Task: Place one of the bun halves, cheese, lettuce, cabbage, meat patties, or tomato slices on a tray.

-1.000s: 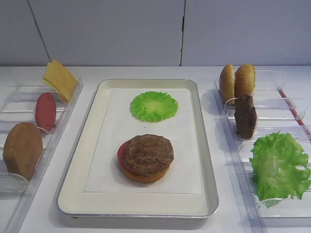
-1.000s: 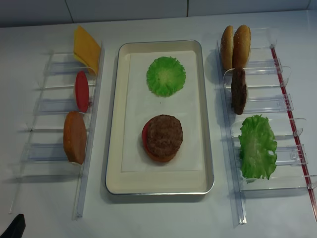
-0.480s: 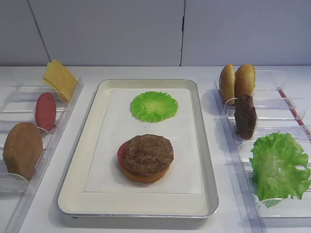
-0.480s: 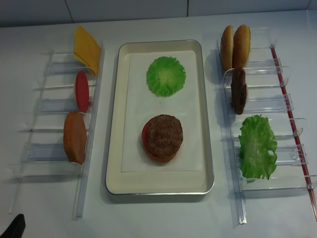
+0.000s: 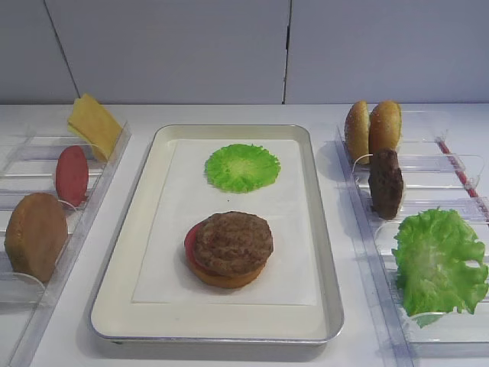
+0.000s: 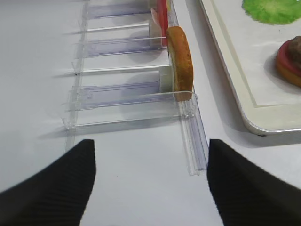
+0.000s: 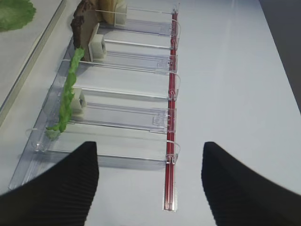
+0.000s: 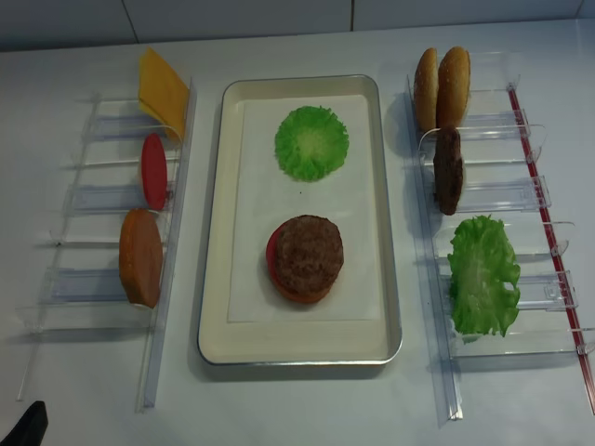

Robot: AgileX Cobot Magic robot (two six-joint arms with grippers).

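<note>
On the tray [image 8: 216, 232] there's a stack – bun half [image 5: 226, 276], tomato slice [image 5: 189, 243], meat patty [image 5: 233, 242] on top – with a round green cabbage leaf [image 8: 311, 141] lying apart behind it. Right rack [image 8: 521, 200] holds 2 buns [image 8: 442, 86], 1 patty [image 8: 448, 170] and the lettuce [image 8: 483, 274]. Left gripper [image 6: 150, 183] and right gripper [image 7: 149, 183] both spread wide, gripping nothing.

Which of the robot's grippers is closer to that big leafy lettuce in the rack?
The right. The right gripper hangs open at the near end of the rack holding the lettuce. The left gripper, also open, is at the opposite rack, across the tray.
</note>
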